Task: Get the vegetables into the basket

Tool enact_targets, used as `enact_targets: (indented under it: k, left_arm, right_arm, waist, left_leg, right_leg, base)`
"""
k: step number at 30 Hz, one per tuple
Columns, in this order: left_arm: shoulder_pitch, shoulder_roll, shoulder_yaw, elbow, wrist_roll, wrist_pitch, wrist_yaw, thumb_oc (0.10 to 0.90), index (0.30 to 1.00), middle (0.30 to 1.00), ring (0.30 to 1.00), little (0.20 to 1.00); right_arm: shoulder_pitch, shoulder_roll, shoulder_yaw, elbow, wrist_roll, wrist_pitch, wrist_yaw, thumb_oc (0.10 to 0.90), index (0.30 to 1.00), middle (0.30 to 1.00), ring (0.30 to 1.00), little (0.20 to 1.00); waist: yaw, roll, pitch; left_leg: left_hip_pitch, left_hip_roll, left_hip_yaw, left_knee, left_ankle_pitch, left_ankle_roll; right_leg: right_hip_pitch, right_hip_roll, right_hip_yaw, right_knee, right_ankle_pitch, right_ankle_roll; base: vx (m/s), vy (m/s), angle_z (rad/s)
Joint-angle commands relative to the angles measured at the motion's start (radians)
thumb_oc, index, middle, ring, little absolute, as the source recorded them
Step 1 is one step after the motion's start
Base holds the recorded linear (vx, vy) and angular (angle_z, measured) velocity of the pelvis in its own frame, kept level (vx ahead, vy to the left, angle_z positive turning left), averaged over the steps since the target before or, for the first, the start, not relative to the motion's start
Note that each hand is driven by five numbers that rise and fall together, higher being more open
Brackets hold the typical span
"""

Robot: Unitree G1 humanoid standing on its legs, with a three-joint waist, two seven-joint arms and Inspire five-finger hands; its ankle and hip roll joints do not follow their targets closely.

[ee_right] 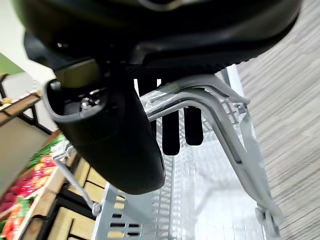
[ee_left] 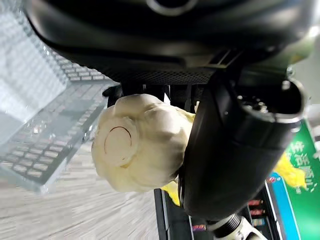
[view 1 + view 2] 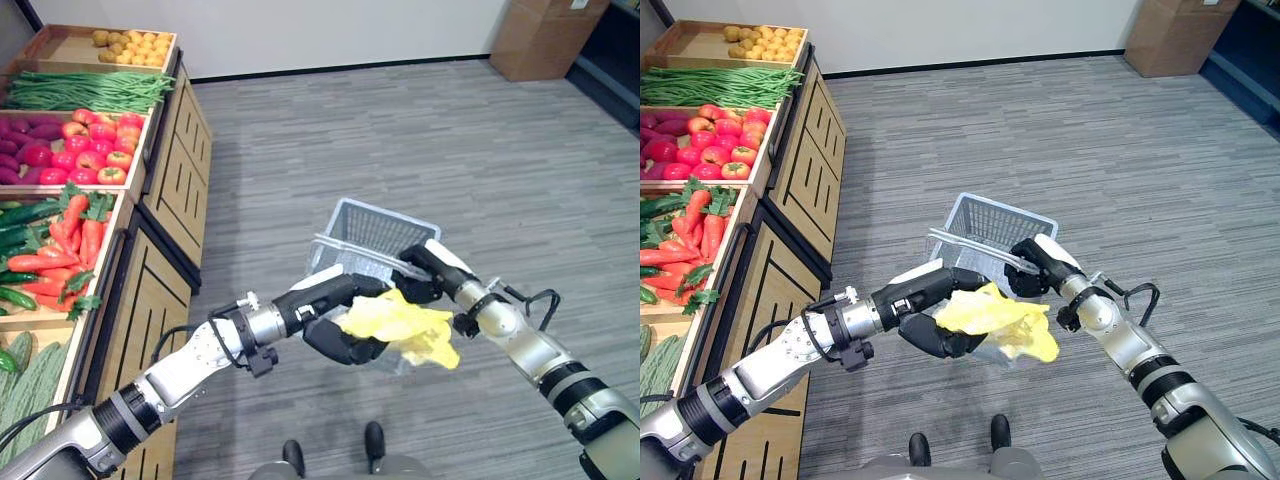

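Closest to the head camera, at about 6 o'clock, the left hand [image 3: 340, 335] has its dark fingers and thumb curled around a yellow leafy cabbage [image 3: 400, 322]. Its own wrist view shows the pale cut stem end of the cabbage [image 2: 135, 142] pressed between the thumb and the fingers, with the grey mesh of the basket [image 2: 45, 125] just beside it. The cabbage is above the near edge of the basket [image 3: 375, 235] and hides that edge, so I cannot tell if it touches the rim.

At the far left, from 9 to 11 o'clock, stands a wooden display stand [image 3: 175, 180] with several compartments. From the back to the front they carry small yellow fruits [image 3: 132, 46], long green beans [image 3: 85, 90], red tomatoes [image 3: 100, 150] next to dark purple vegetables [image 3: 22, 140], then carrots [image 3: 75, 235] mixed with cucumbers [image 3: 25, 215], and at the nearest end some pale green bumpy gourds [image 3: 25, 375].

Near the centre, the basket is grey plastic mesh and it is held above the grey striped floor [image 3: 400, 130].

Just behind the cabbage, at about 1 o'clock from it, the right hand [image 3: 425, 270] is closed around the basket handle [image 1: 210, 107]; the right wrist view shows the fingers hooked over the grey bars.

At 1 o'clock, by the far wall, there is a brown cardboard box [image 3: 545, 35].
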Motion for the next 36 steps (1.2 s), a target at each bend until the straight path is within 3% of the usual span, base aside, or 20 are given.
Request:
enact_targets:
  k: [1,10,21,22,23,36]
  left_arm:
    - [-0.09,-0.021,-0.01,0.05,0.04,-0.111,0.015,0.4,0.3,0.3,0.3,0.3]
    - [-0.051,-0.063,0.033,0.237,0.208,-0.115,0.083,0.4,0.3,0.3,0.3,0.3]
    - [0.01,-0.211,0.196,0.484,0.441,-0.084,0.244,0.4,0.3,0.3,0.3,0.3]
    - [0.01,-0.211,0.196,0.484,0.441,-0.084,0.245,0.622,0.61,0.61,0.61,0.61]
    - [0.019,-0.223,0.212,0.489,0.456,-0.079,0.256,0.9,1.0,1.0,1.0,1.0]
    - [0.057,-0.272,0.254,0.419,0.485,-0.074,0.292,0.9,1.0,1.0,1.0,1.0]
  right_arm:
    - [-0.169,-0.029,-0.028,-0.13,0.122,-0.13,-0.017,0.4,0.3,0.3,0.3,0.3]
    - [-0.132,-0.051,-0.045,-0.239,0.176,-0.137,0.025,0.4,0.3,0.3,0.3,0.3]
    - [-0.044,-0.048,-0.09,-0.361,0.228,-0.138,0.086,0.4,0.3,0.3,0.3,0.3]
    - [-0.043,-0.048,-0.091,-0.361,0.228,-0.137,0.087,0.4,0.3,0.3,0.3,0.3]
    - [-0.031,-0.043,-0.095,-0.369,0.229,-0.136,0.091,0.4,0.3,0.3,0.3,0.3]
    - [0.046,-0.008,-0.149,-0.317,0.169,-0.124,0.071,0.4,0.3,0.3,0.3,0.3]
  waist:
    - [0.007,-0.062,-0.103]
    - [0.001,-0.063,-0.111]
    - [-0.001,-0.072,-0.117]
    - [-0.001,-0.071,-0.117]
    - [-0.001,-0.073,-0.117]
    - [0.005,-0.079,-0.121]
  left_leg:
    - [0.018,0.042,-0.02,0.0,-0.034,-0.08]
    - [0.026,0.043,-0.014,0.0,-0.038,-0.082]
    - [0.028,0.047,-0.014,0.0,-0.039,-0.081]
    - [0.028,0.047,-0.014,0.0,-0.039,-0.081]
    - [0.027,0.048,-0.014,0.0,-0.039,-0.081]
    - [0.025,0.049,-0.029,0.0,-0.041,-0.078]
  right_leg:
    - [0.036,-0.095,0.044,0.003,-0.05,0.105]
    - [0.04,-0.095,0.043,0.002,-0.052,0.104]
    - [0.046,-0.094,0.038,0.001,-0.056,0.1]
    - [0.046,-0.094,0.037,0.001,-0.056,0.1]
    - [0.046,-0.094,0.037,0.001,-0.057,0.099]
    - [0.054,-0.095,0.025,0.0,-0.061,0.095]
  base:
    - [0.0,0.0,0.0]
    - [0.0,0.0,0.0]
    - [0.0,0.0,0.0]
    - [0.0,0.0,0.0]
    - [0.0,0.0,0.0]
    - [0.0,0.0,0.0]
